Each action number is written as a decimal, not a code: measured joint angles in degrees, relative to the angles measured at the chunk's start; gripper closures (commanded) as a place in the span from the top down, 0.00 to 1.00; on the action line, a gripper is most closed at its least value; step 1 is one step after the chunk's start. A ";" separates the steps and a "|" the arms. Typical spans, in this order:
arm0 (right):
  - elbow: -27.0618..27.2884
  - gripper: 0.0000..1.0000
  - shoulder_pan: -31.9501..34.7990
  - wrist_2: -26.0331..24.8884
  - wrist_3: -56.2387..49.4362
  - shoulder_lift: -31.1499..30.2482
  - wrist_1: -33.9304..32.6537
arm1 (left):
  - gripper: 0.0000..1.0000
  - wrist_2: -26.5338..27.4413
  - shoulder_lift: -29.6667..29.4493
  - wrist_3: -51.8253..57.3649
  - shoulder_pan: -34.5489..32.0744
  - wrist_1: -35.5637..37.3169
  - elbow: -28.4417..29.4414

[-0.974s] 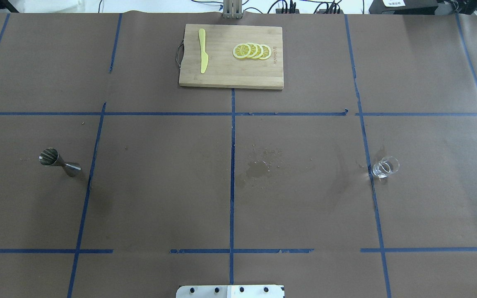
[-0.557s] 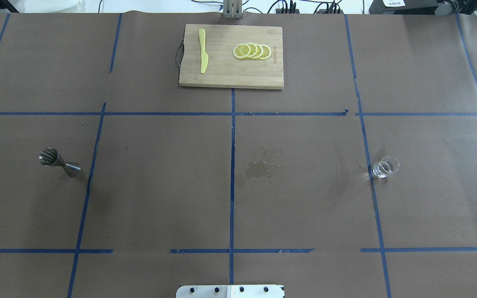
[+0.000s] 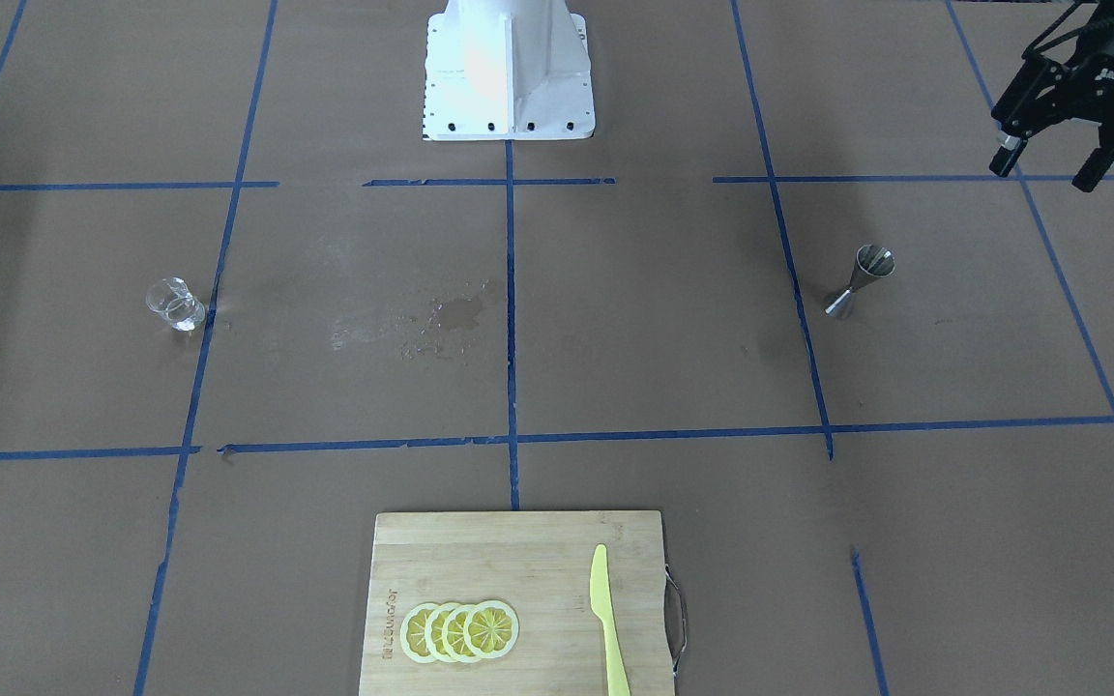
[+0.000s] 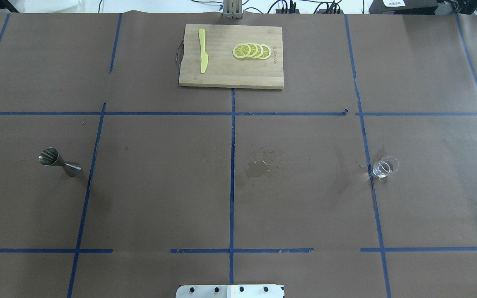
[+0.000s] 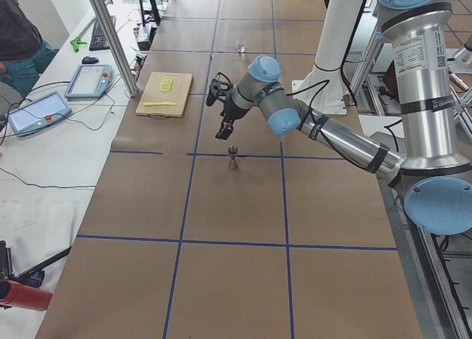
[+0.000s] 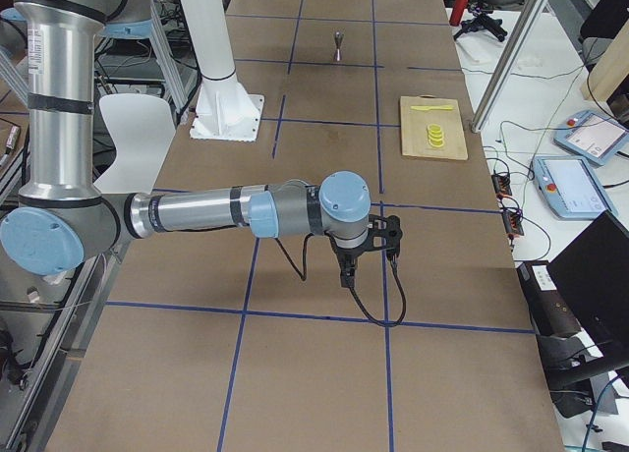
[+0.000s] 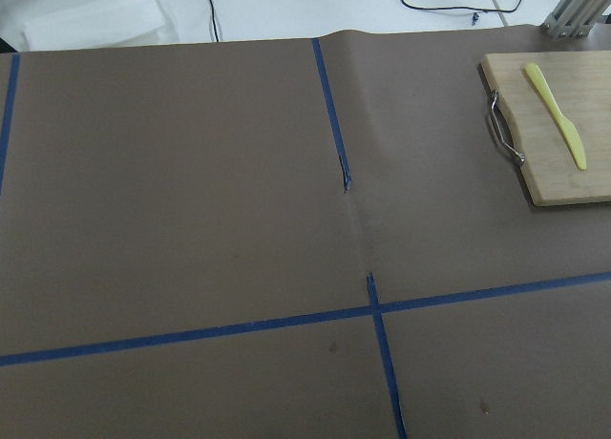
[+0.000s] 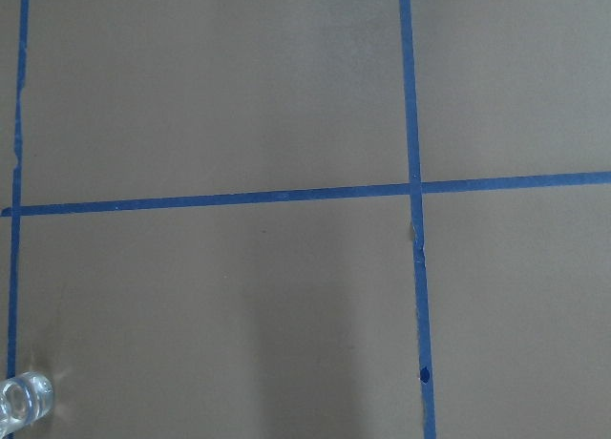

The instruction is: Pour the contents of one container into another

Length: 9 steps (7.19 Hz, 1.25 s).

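The clear glass beaker [image 4: 385, 167] stands upright on the table's right side; it also shows in the front-facing view [image 3: 173, 302] and at the bottom left corner of the right wrist view [image 8: 24, 403]. The steel jigger [image 4: 59, 162] stands upright on the left side [image 3: 862, 280]. My left gripper [image 3: 1046, 166] hovers open and empty above the table, beyond the jigger toward the table's left end. My right gripper [image 6: 369, 265] shows only in the exterior right view, hanging over the table's right end. It is open.
A wooden cutting board [image 4: 222, 78] with lemon slices [image 4: 251, 51] and a yellow knife [image 4: 203, 51] lies at the far middle. A wet stain [image 4: 257, 167] marks the centre. A person stands beyond the table's far side.
In the overhead view a black bit of my left gripper came in at the left edge and moved down the view, toward the robot. The beaker and jigger have not moved.
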 measured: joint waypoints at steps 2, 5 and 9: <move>-0.10 1.00 -0.09 -0.09 -0.06 -0.34 0.12 | 1.00 14.53 7.84 -14.08 13.22 -9.69 -1.37; 0.02 1.00 -0.11 0.15 0.08 -0.45 0.09 | 1.00 41.79 13.68 -33.89 38.34 -11.70 -1.51; 0.11 1.00 -0.11 2.07 0.21 -0.45 0.01 | 1.00 65.28 15.39 -44.46 54.22 -5.38 -0.44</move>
